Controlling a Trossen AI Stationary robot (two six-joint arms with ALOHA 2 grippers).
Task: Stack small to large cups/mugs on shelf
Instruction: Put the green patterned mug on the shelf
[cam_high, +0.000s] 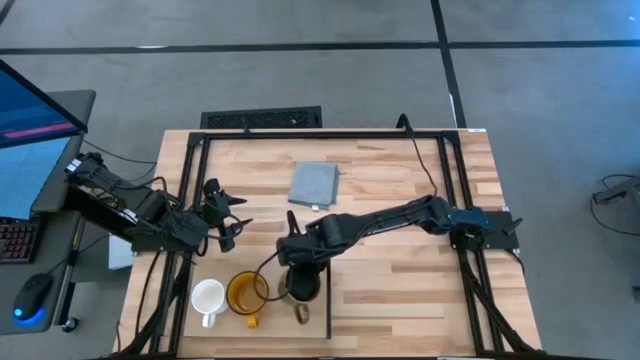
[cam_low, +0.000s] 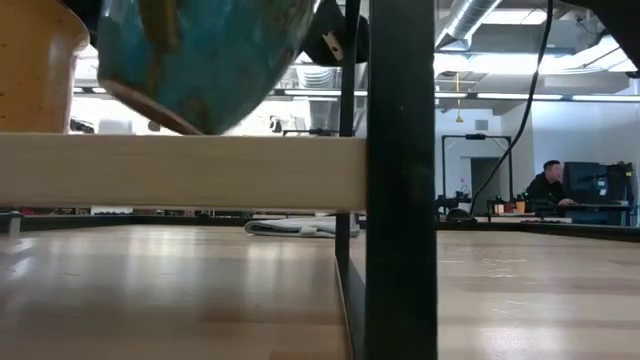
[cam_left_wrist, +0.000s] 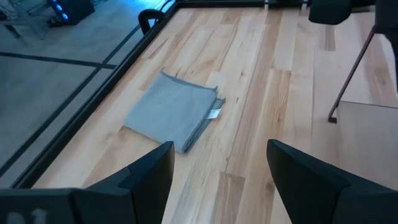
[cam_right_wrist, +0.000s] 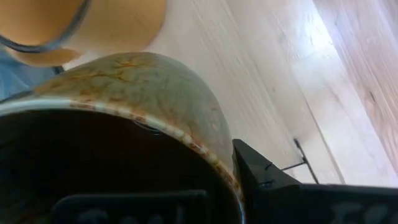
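Mugs are appearing in a row along the near edge of the table as we are looking straight down from above: the white mug (cam_high: 207, 298) at the left with its handle pointing toward the table's front edge, the yellow-amber mug (cam_high: 246, 293) just beside it, handle also pointing frontward, and the dark mug (cam_high: 302, 288) next to that with its tan handle at the front. The white and amber mugs are standing mouth up on the pale shelf (cam_high: 270, 322), whose black strip is running front to back just right of the dark mug. We are seeing the right gripper (cam_high: 299, 262) reaching in over the dark mug's rim at its far side. The left gripper (cam_high: 232, 222) is hanging apart from the mugs, near the table's left side, with the grey cloth (cam_high: 313, 183) lying farther back.

From table height we are looking under the shelf edge (cam_low: 180, 170); the dark mug's teal-glazed body (cam_low: 200, 60) is appearing tilted above it (whether it is touching the panel we cannot tell), with the amber mug (cam_low: 35, 65) just left of it.

Through the left wrist camera we are seeing the left fingers (cam_left_wrist: 149, 177) spread wide, holding nothing, facing the cloth (cam_left_wrist: 171, 111).

Through the right wrist camera the mug's rim (cam_right_wrist: 186, 143) is filling the view, one dark finger (cam_right_wrist: 267, 180) pressing its outer wall and another part lying inside the mouth; we are reading this as a clamp on the rim.
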